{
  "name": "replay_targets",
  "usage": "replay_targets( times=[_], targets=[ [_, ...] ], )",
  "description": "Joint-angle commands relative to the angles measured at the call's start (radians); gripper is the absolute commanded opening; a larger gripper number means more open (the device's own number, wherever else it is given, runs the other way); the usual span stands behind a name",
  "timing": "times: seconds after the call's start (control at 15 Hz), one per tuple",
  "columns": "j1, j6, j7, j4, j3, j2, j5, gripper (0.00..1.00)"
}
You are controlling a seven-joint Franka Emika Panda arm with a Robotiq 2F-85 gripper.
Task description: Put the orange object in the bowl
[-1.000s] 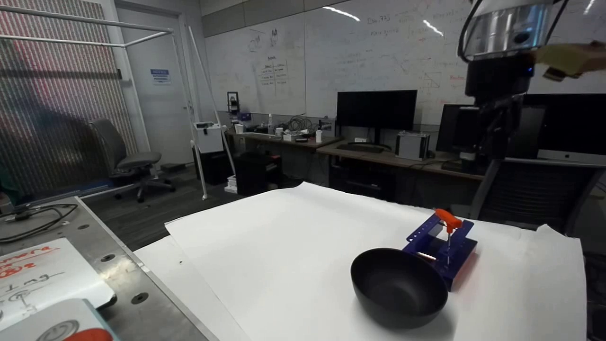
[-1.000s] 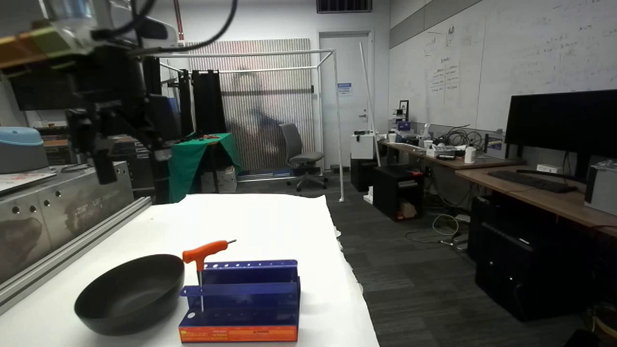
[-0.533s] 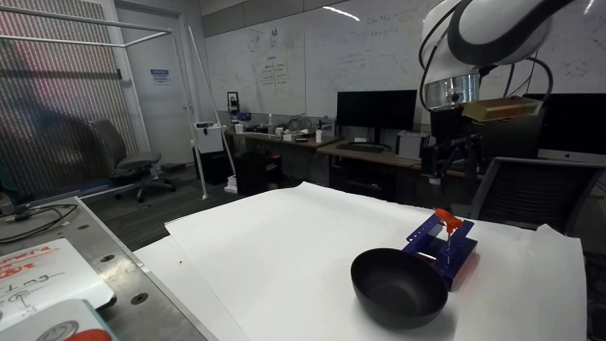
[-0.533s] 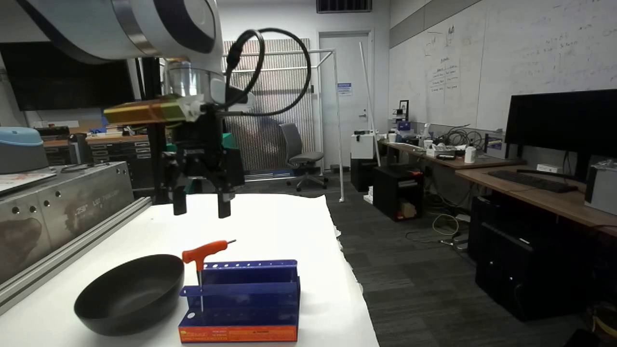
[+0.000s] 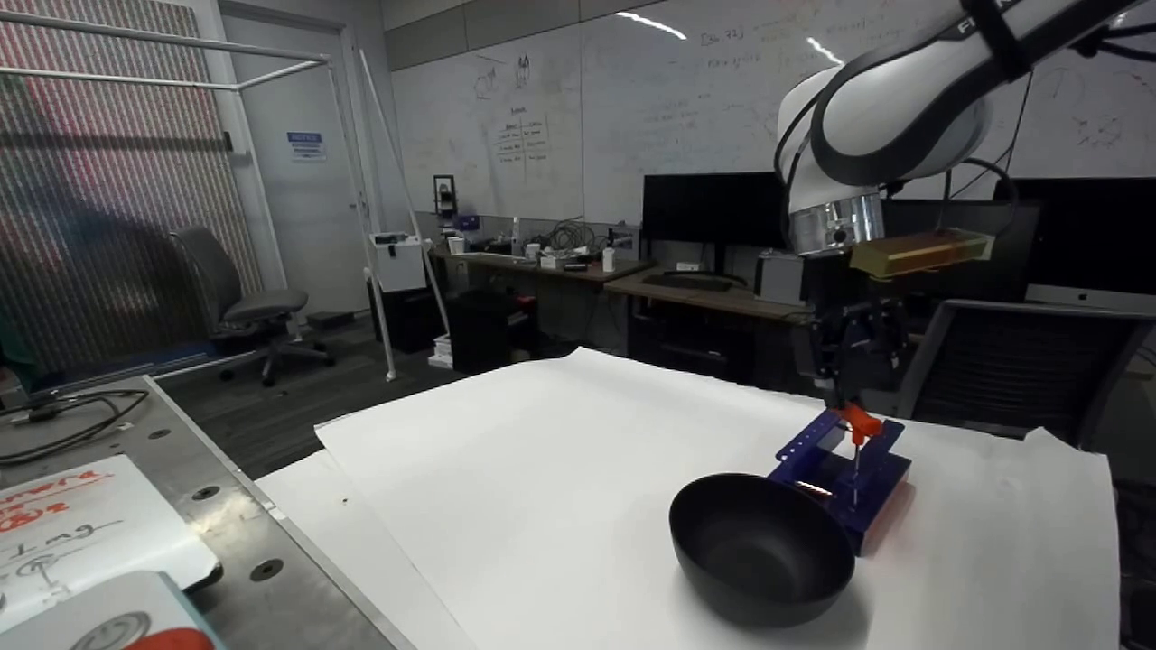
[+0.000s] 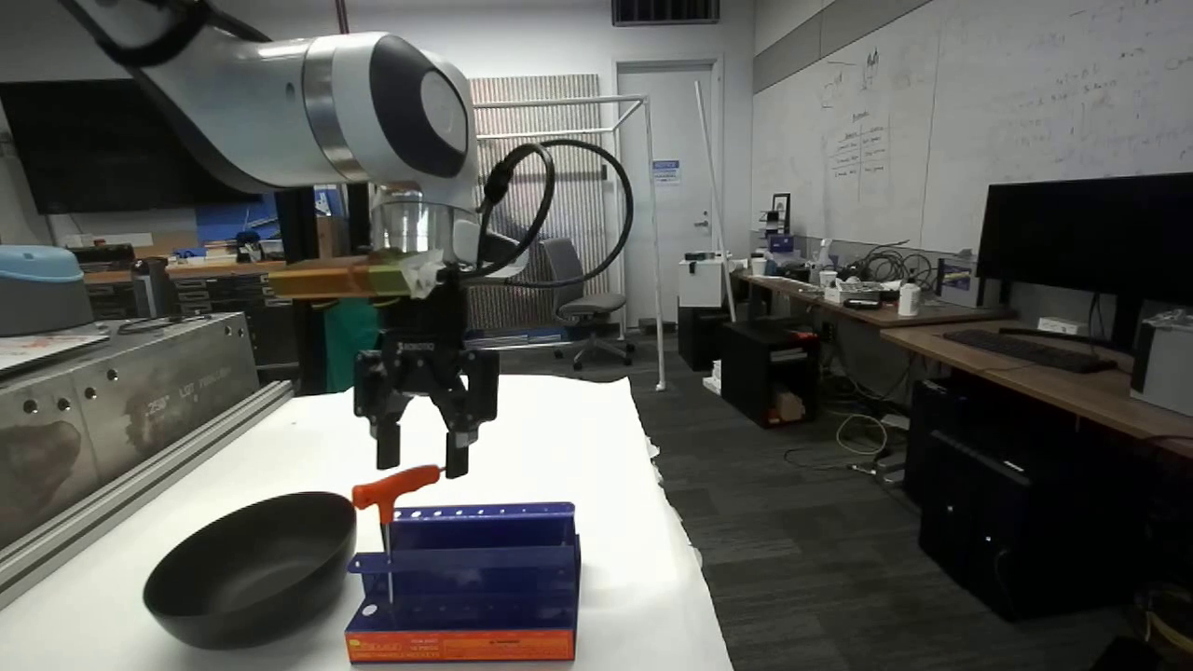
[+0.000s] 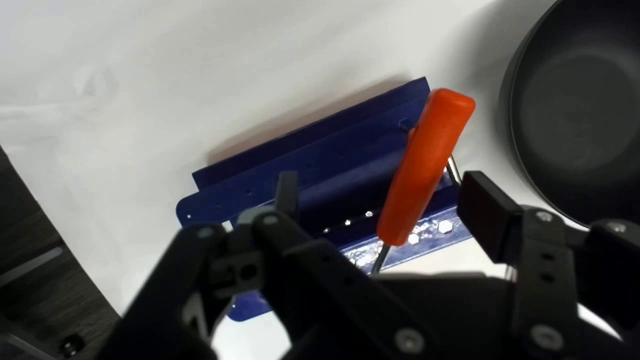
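The orange object (image 6: pixel 396 486) is a T-shaped handle with a thin metal shaft. It stands upright in the blue holder (image 6: pixel 475 596) and shows also in an exterior view (image 5: pixel 858 422) and in the wrist view (image 7: pixel 425 165). The black bowl (image 6: pixel 252 568) stands beside the holder and shows at the right of the wrist view (image 7: pixel 575 110). My gripper (image 6: pixel 422 457) is open and empty just above the orange handle. In the wrist view my fingertips (image 7: pixel 382 205) are spread to either side of the handle's near end. I see no clear contact.
The holder and bowl stand close together on a white paper-covered table (image 5: pixel 542 469). A metal block (image 6: pixel 130 391) runs along one side of the table. A dark office chair (image 5: pixel 1020 370) stands behind the table in an exterior view.
My gripper has come across from the side and down to just above the orange handle, and remains open. The orange object, holder and bowl have not moved.
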Motion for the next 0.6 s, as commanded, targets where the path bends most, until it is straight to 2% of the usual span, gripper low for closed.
replay_targets(
  times=[0.0, 0.33, 0.47, 0.53],
  targets=[
    [0.013, -0.028, -0.016, -0.009, -0.011, -0.012, 0.015, 0.49],
    [0.018, -0.03, -0.09, -0.056, -0.004, -0.039, 0.056, 0.12],
    [0.021, -0.051, -0.127, -0.057, -0.003, -0.051, 0.076, 0.07],
    [0.021, -0.066, -0.148, -0.055, -0.003, -0.057, 0.084, 0.11]
  ],
)
